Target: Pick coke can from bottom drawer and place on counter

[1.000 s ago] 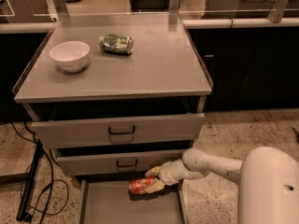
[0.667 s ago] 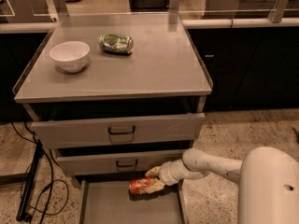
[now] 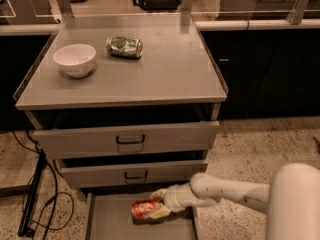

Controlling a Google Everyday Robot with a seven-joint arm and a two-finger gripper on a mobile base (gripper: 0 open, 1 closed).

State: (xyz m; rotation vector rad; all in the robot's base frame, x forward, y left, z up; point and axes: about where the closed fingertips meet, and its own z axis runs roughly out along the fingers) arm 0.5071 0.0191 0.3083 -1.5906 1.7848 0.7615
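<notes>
The coke can (image 3: 143, 209) lies on its side on the floor of the open bottom drawer (image 3: 107, 219), red-orange with pale lettering. My gripper (image 3: 159, 204) reaches in from the right on a white arm, low inside the drawer. Its two pale fingers (image 3: 161, 214) stand on either side of the can's right end and press on it. The can still rests on the drawer floor. The counter (image 3: 165, 69) is the grey cabinet top above, with a thin raised rim.
A white bowl (image 3: 75, 59) and a green can (image 3: 124, 46) on its side sit at the counter's back left. Two upper drawers (image 3: 130, 140) with black handles are slightly open above the gripper. Black cables (image 3: 37, 194) trail on the floor at left.
</notes>
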